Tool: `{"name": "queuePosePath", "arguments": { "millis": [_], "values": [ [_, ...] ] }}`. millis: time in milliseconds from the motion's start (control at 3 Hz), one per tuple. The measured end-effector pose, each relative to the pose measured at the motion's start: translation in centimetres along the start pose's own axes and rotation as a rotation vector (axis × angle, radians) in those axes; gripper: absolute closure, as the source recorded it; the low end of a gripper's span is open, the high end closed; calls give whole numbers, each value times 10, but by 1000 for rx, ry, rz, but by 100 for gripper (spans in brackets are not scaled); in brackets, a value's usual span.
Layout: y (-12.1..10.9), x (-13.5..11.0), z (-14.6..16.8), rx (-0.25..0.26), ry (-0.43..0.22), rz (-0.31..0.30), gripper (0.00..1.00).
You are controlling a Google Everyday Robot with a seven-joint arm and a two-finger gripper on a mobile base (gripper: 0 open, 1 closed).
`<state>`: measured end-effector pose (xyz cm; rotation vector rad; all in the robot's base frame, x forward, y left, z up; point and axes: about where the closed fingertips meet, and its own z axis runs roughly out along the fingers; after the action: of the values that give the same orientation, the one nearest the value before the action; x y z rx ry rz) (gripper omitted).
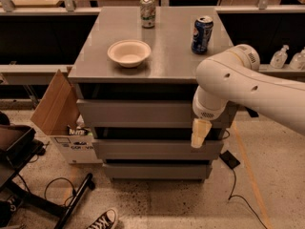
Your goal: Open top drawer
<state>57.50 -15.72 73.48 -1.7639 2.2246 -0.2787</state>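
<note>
The top drawer point(136, 112) is the widest grey front, just under the grey cabinet top point(169, 56), with a dark gap above it. Two narrower grey fronts sit below it. My white arm comes in from the right and its elbow covers the drawer's right end. My gripper point(200, 133) hangs down from the arm as a cream-coloured tip, in front of the gap between the top drawer and the middle drawer point(152, 149), near their right end.
A cream bowl point(129, 52), a green-white can point(147, 11) and a blue can point(202, 34) stand on the cabinet top. An open cardboard box point(59, 113) stands at the cabinet's left. Cables, a shoe point(102, 220) and a dark chair base lie on the floor.
</note>
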Motion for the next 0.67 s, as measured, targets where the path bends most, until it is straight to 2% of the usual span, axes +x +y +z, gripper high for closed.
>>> {"name": "queuePosePath", "arguments": {
  "millis": [667],
  "values": [
    [-15,-7,60,-29,47,-4,2]
  ]
}}
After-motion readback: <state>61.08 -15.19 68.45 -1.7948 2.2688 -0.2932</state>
